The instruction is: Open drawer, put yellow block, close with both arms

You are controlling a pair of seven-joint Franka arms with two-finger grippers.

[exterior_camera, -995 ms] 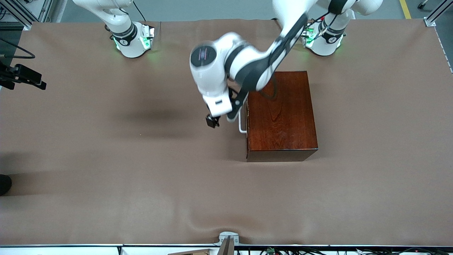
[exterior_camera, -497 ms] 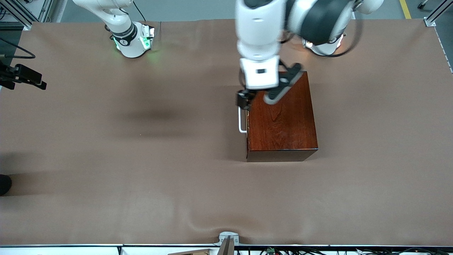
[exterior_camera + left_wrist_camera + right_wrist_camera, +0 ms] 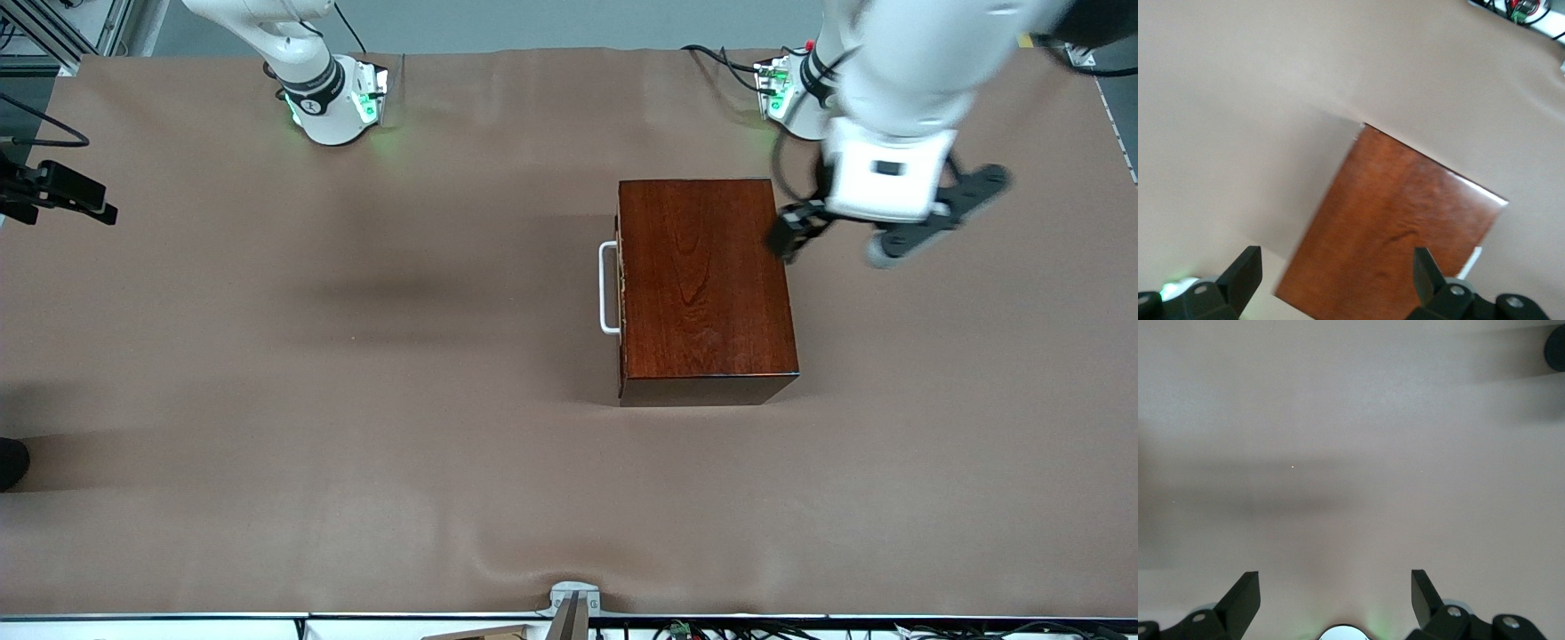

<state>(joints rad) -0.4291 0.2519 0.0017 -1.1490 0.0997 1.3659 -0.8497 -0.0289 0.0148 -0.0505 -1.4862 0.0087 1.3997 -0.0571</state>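
The glossy mahogany box (image 3: 702,284) stands mid-table, and its drawer is pushed in flush, with the white bar handle (image 3: 608,289) facing the right arm's end of the table. My left gripper (image 3: 791,233) hangs in the air over the box's edge at the left arm's end. The left wrist view looks down on the box top (image 3: 1398,227), with the left gripper (image 3: 1336,280) open and nothing between its fingers. My right gripper (image 3: 1336,597) is open over bare tablecloth well to the side of its own base, at the left edge of the front view; that arm waits. The yellow block is out of view.
The brown cloth (image 3: 356,400) covers the whole table. My black right gripper (image 3: 58,191) juts in at the right arm's end, and a dark object (image 3: 11,462) sits at that end's nearer edge. Cables (image 3: 738,62) lie by the left arm's base.
The left arm has swung up from in front of the drawer handle, across the box top, to the box's edge at its own end. The drawer stayed shut. The right arm has not moved.
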